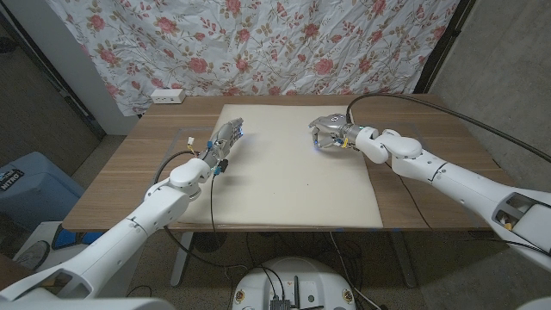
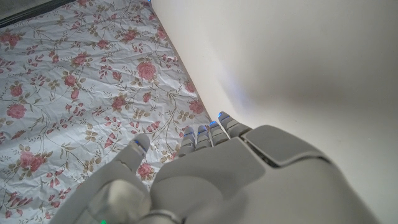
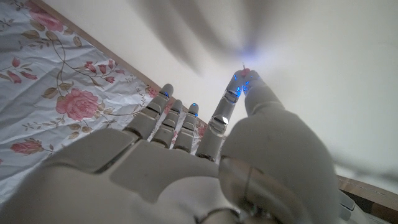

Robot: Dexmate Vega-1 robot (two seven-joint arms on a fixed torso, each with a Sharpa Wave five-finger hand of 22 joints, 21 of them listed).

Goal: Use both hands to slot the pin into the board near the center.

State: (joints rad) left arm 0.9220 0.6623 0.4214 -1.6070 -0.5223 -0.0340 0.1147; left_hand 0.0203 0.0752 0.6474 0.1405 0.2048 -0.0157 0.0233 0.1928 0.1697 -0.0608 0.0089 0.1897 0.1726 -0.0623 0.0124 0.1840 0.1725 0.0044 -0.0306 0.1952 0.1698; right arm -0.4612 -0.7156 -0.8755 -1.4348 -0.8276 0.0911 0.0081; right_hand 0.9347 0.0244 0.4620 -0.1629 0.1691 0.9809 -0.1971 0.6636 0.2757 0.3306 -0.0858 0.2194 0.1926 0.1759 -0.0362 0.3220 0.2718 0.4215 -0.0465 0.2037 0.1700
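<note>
A cream board lies on the middle of the wooden table. My right hand hovers over the board's far right part, thumb and forefinger pressed together. In the right wrist view a tiny red pin sticks out between those fingertips, close to the board. My left hand is at the board's left edge, fingers straight and close together, thumb apart, holding nothing. The left wrist view shows that hand beside the board.
A white power strip lies at the table's far left corner. A black cable arcs over the table's right side. A floral cloth hangs behind the table. A blue bin stands on the floor to the left.
</note>
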